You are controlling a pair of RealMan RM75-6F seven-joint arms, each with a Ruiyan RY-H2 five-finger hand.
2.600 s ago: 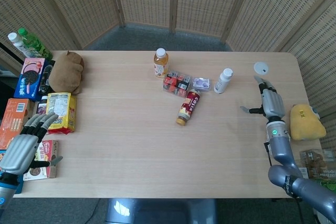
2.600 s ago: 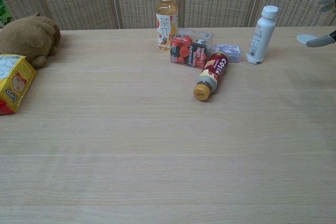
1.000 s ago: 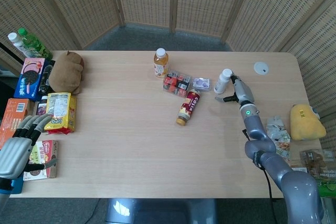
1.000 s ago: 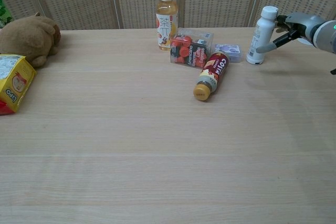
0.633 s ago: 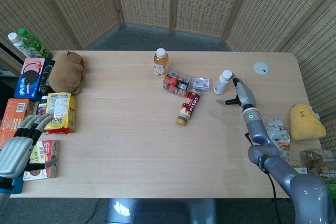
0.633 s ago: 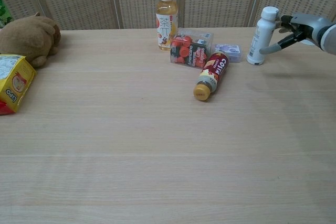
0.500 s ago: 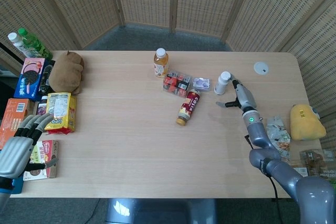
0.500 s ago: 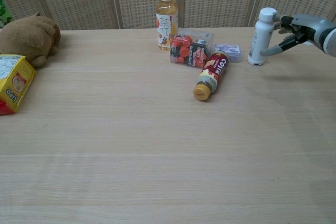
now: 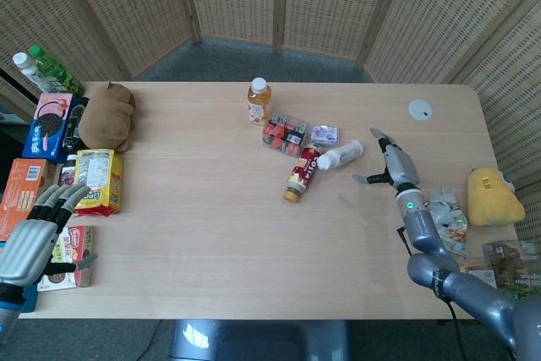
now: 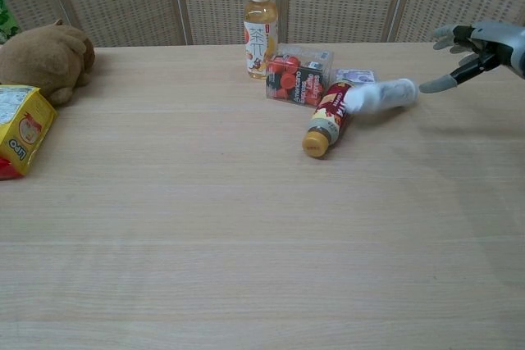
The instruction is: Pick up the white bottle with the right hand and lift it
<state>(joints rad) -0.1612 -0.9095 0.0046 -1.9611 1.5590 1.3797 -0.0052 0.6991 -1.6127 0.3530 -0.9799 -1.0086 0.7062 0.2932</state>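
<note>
white bottle (image 9: 340, 155) now toppled

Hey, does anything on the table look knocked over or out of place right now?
Yes. The white bottle lies on its side, its cap end against the red Costa bottle, which also lies flat. The right hand is open beside it, holding nothing. The tea bottle stands upright.

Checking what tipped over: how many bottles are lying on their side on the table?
2. The white bottle lies right of centre, its cap against the red-labelled bottle, which lies just left of it. The tea bottle behind them stands upright.
</note>
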